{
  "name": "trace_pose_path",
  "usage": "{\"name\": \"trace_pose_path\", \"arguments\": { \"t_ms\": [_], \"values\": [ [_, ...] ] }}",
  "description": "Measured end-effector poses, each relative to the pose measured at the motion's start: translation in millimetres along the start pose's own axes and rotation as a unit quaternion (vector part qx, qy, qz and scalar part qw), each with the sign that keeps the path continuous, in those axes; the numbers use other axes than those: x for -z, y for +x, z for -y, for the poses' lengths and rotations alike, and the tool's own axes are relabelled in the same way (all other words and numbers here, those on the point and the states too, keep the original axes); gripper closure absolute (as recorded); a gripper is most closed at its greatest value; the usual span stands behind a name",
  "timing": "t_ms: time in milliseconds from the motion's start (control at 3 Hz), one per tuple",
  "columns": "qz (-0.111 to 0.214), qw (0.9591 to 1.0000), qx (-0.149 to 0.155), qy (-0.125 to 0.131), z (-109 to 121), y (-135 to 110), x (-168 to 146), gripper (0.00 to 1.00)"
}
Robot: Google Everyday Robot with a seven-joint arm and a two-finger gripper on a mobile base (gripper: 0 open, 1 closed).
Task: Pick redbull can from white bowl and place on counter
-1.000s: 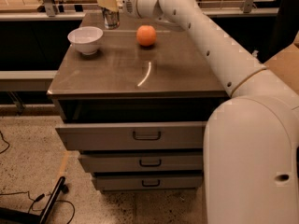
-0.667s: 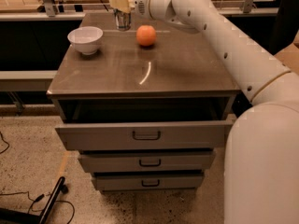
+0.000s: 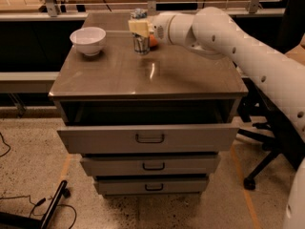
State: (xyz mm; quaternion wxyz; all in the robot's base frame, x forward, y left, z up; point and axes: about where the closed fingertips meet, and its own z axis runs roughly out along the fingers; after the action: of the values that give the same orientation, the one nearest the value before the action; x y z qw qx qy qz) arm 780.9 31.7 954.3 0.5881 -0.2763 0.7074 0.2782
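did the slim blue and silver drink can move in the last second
Yes. The slim blue-and-silver drink can, gripped by the tool, has shifted right, away from the round white ceramic bowl, up beside the round orange fruit.

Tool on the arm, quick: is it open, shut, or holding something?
Tool: closed on the redbull can, at the far side of the counter.

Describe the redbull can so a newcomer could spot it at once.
Start at the grey-brown counter above the drawers. Near its back middle, right of the white bowl, the gripper grips the redbull can. It alone is tall, slim and metallic; the bowl is low and round.
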Motion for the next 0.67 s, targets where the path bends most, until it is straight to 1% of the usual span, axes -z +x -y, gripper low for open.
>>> {"name": "trace_pose_path", "arguments": {
  "t_ms": [333,667],
  "values": [
    [-0.015,0.9995,-0.027,0.012,-2,42,25,1.0],
    [-0.013,0.9989,-0.04,0.019,-2,60,36,1.0]
  ]
}}
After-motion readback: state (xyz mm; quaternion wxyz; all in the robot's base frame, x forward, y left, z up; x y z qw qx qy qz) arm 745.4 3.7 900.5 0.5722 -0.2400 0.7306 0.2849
